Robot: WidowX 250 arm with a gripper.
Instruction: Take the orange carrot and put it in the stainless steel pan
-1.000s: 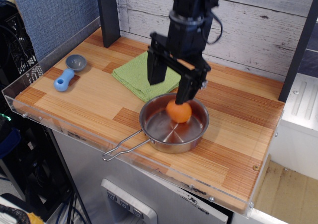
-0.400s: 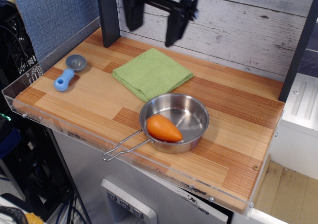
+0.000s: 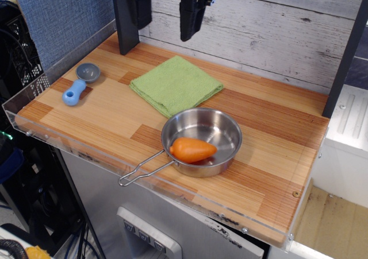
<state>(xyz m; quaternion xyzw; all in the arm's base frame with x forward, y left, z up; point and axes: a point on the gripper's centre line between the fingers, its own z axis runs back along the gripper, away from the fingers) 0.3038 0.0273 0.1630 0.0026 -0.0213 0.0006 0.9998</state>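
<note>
We have a single view, set high in front of the worktop (image 3: 115, 115) and off toward its right corner, looking down and across at the plank wall (image 3: 276, 23) from middling distance.

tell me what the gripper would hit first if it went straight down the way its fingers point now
Probably the bare wooden tabletop near the back edge, or the far corner of the green cloth. The open gripper hangs high, well away from the pan and carrot. Depth is hard to judge from this one view.
</note>
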